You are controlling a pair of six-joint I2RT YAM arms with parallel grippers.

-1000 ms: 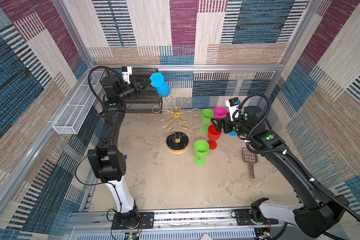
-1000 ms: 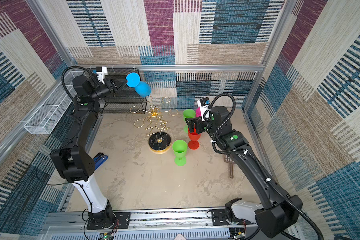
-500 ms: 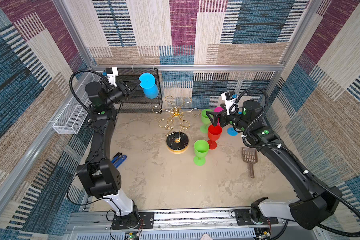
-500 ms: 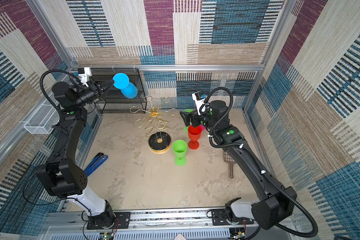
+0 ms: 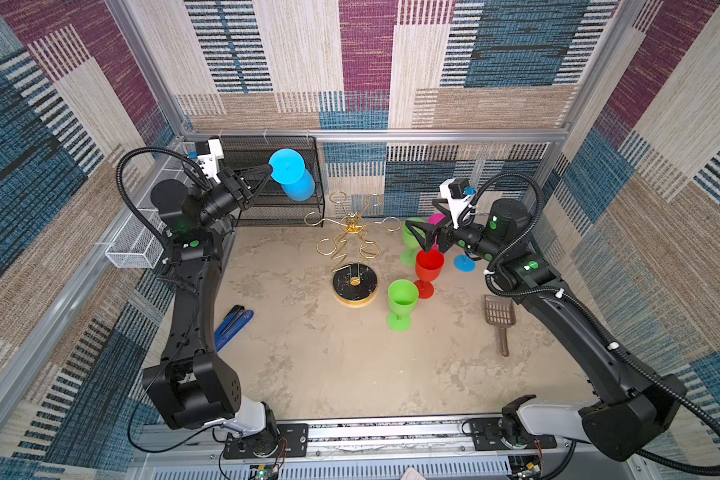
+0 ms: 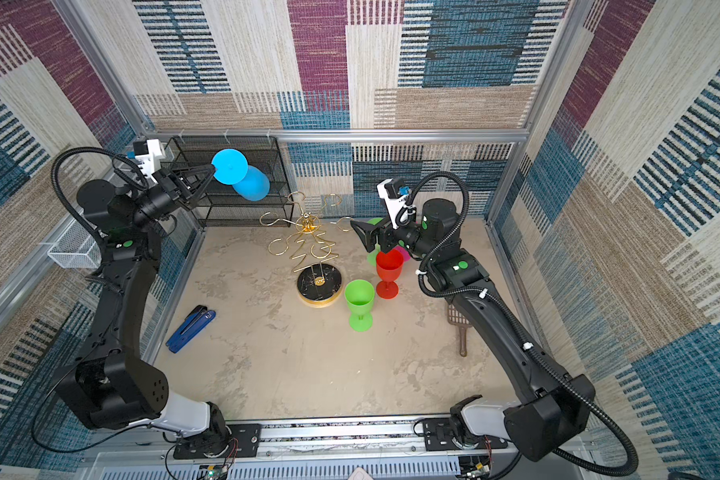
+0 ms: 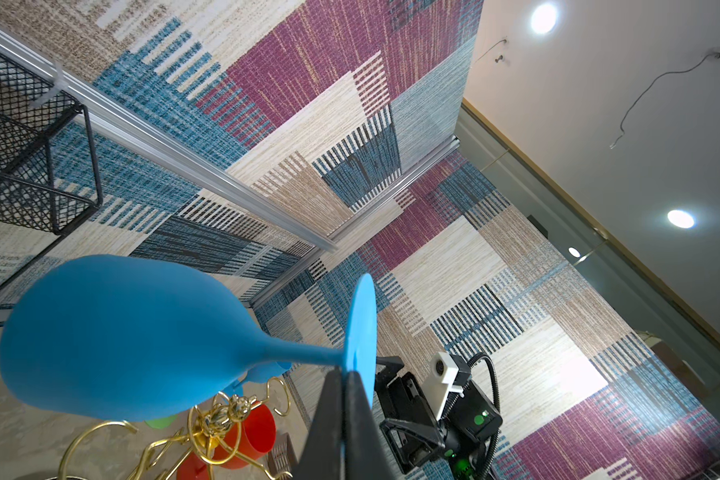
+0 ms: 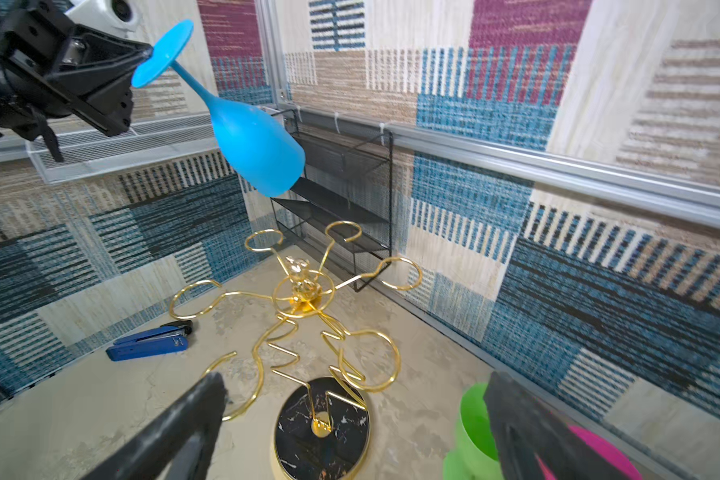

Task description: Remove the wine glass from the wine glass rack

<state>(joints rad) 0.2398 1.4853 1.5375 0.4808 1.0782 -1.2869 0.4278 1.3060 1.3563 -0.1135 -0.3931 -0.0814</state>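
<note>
Blue wine glass [image 5: 296,183] hangs upside down in mid-air, foot pinched in the closed left hand [image 5: 268,168], now carried further from the gold wine glass rack [image 5: 352,225]. Its loops are empty, so removal looks done; right hand [image 5: 416,237] wide open, empty

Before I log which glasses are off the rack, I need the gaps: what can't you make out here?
- Pink glass: in both top views the right gripper hides all but a sliver; in the right wrist view a finger covers most of it.
- Blue disc on the table: in a top view the right arm covers whatever stands above it.
- Brown scoop: in a top view that arm hides part of its head.
</note>
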